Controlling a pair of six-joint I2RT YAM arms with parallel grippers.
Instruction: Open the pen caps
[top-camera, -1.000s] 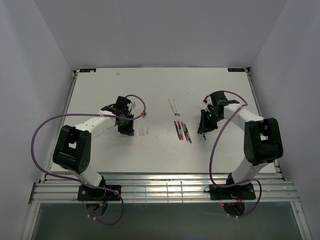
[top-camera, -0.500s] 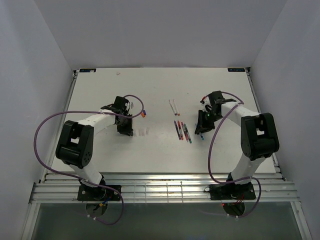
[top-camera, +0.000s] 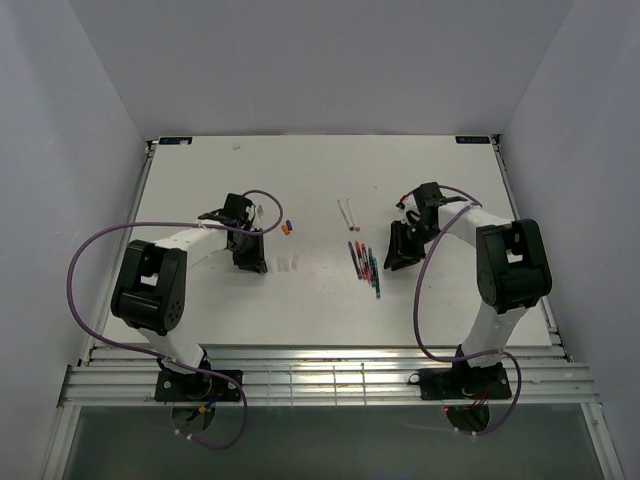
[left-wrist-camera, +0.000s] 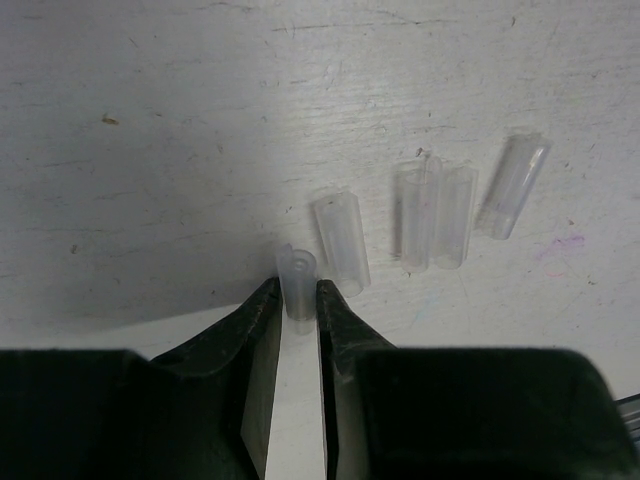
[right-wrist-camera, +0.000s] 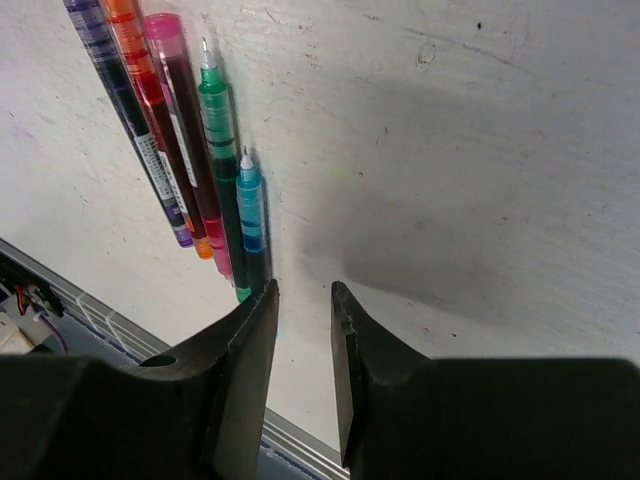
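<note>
Five coloured pens (right-wrist-camera: 180, 110) lie side by side on the white table (top-camera: 300, 310).

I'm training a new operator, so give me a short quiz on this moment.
1. True or false: the left gripper holds a clear cap in its jaws.
2. How many loose clear caps lie on the table in the left wrist view?
3. The right gripper is: A shut on a pen; B open and empty; C out of view.
Key: 1 true; 2 four; 3 B.
</note>
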